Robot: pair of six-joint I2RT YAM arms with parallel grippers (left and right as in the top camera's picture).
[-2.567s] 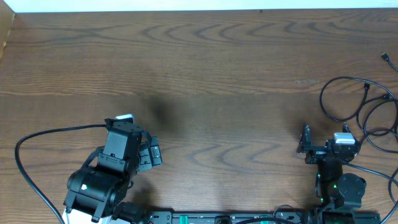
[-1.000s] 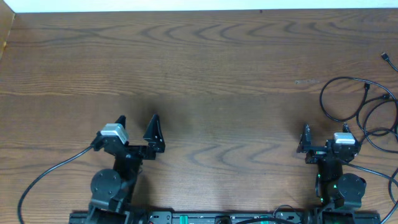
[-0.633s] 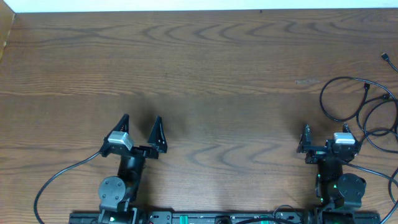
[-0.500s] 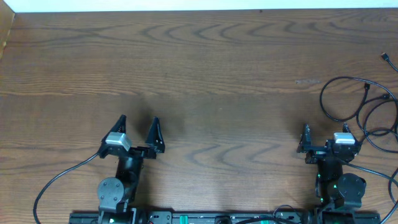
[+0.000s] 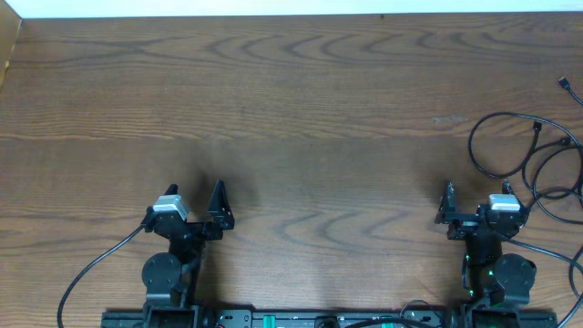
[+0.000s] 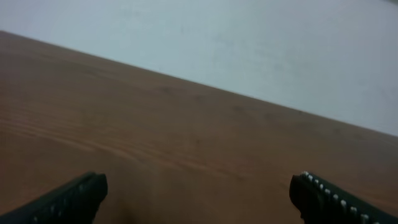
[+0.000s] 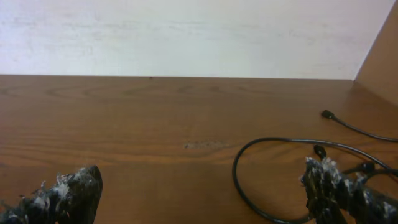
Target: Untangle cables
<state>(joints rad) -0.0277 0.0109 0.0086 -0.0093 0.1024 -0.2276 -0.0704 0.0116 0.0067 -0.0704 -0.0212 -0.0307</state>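
Closest to us, our left gripper (image 5: pixel 194 193) has its fingers spread wide and holds nothing. Our right gripper (image 5: pixel 477 191) is spread wide too. Its right finger (image 7: pixel 339 190) hides part of the thin black cables (image 5: pixel 471 146). They lie in loose loops at the right edge of the wooden table (image 5: pixel 301 109). A white wall (image 7: pixel 186 37) stands behind.

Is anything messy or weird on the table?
Yes. The cables lie in overlapping loops at the right edge of the table, crossing one another. The right end effector also looks odd: its fingers seem crusted with pale flecks.
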